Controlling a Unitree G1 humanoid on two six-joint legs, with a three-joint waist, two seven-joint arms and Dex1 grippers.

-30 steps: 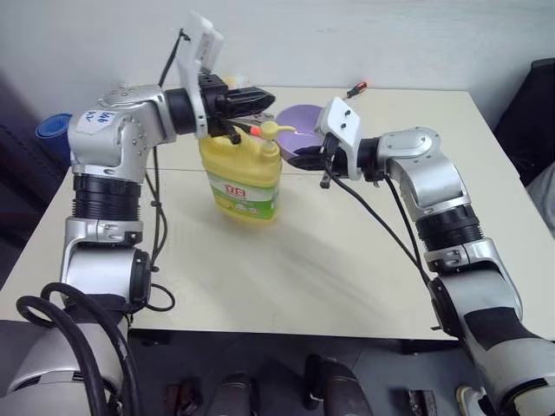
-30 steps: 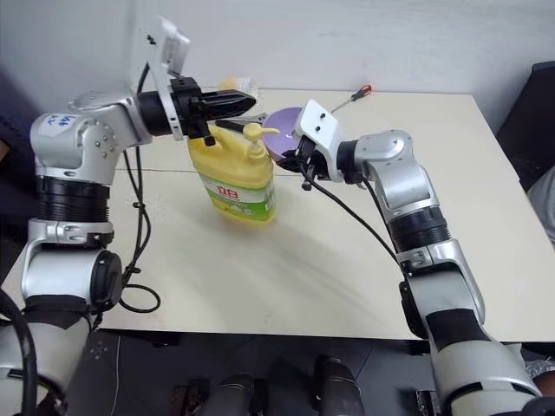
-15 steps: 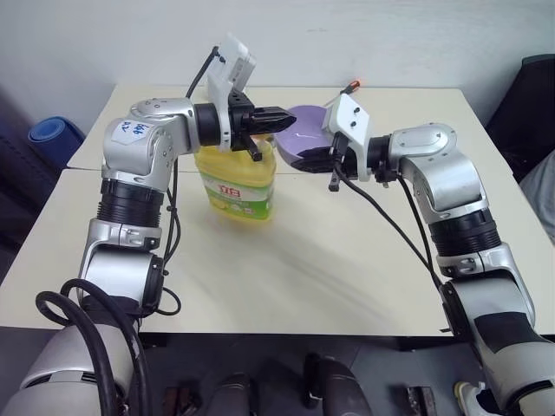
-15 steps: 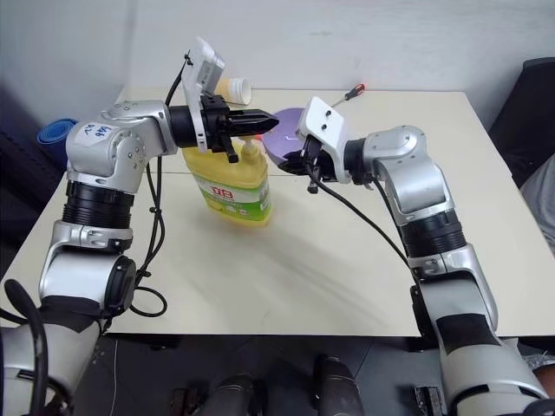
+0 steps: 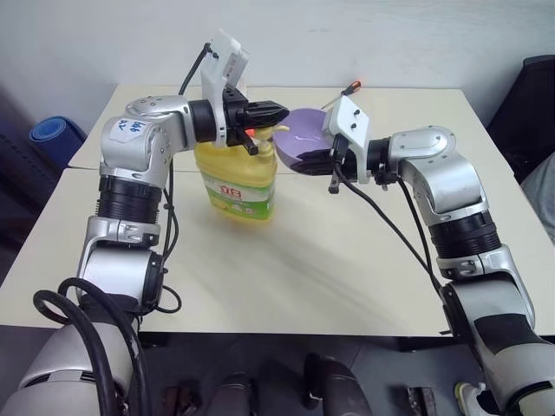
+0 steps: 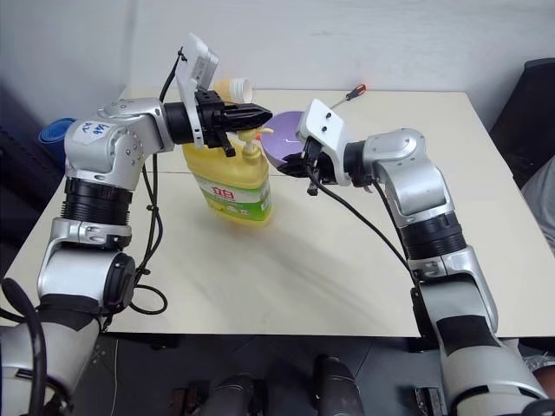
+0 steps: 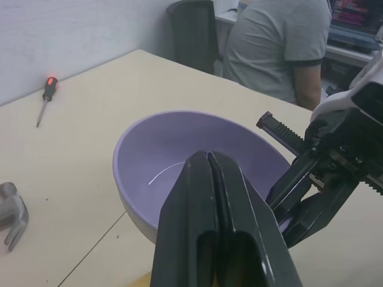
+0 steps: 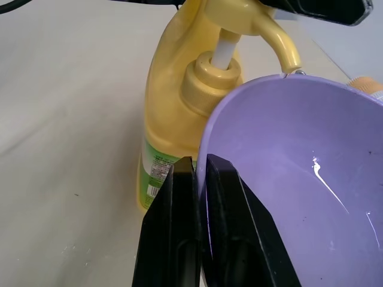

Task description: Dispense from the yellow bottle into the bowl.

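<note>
The yellow bottle [image 5: 236,178] stands upright on the table [image 5: 303,260], left of centre. My left gripper [image 5: 276,111] is shut and empty, lying level right over the bottle's pump head [image 6: 252,139]; I cannot tell if it touches. My right gripper [image 8: 200,164] is shut on the near rim of the bowl [image 8: 287,179] and holds the lavender bowl [image 5: 303,143] off the table, tilted, beside the bottle. The pump's spout [image 8: 281,45] reaches over the bowl's rim. A thin white streak [image 8: 320,173] lies inside the bowl. In the left wrist view the shut left gripper [image 7: 206,156] hangs above the bowl [image 7: 167,149].
A red-handled screwdriver [image 5: 351,87] lies at the table's far edge. A paper cup [image 6: 234,87] stands behind the bottle. A seated person [image 7: 275,42] is beyond the table, and a dark chair [image 5: 533,95] stands at the right. Bare tabletop lies in front of the bottle.
The camera has stayed put. My left gripper has moved a little down and to the right, over the bottle's pump head.
</note>
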